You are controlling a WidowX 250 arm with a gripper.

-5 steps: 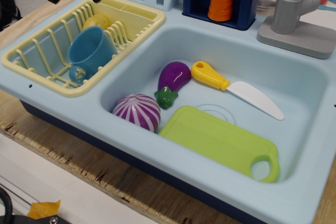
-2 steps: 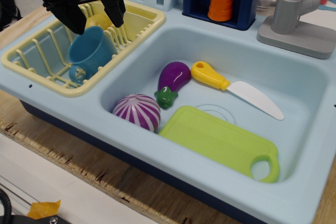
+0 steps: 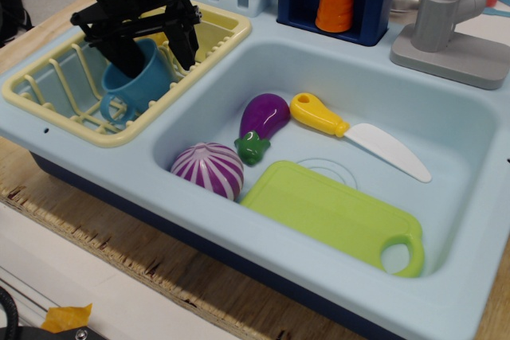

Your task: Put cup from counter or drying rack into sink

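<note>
Blue cup (image 3: 131, 85) in yellow drying rack (image 3: 56, 97), black gripper (image 3: 151, 49) spread astride its rim, sink (image 3: 446, 141) adjacent.

The black robot gripper (image 3: 151, 52) reaches down from the top-left corner, its 2 fingers (image 3: 185, 41) spread apart and pointing downward, wrist tilted slightly.

No text, label, brand, number or sign can be read on anything in view.
</note>
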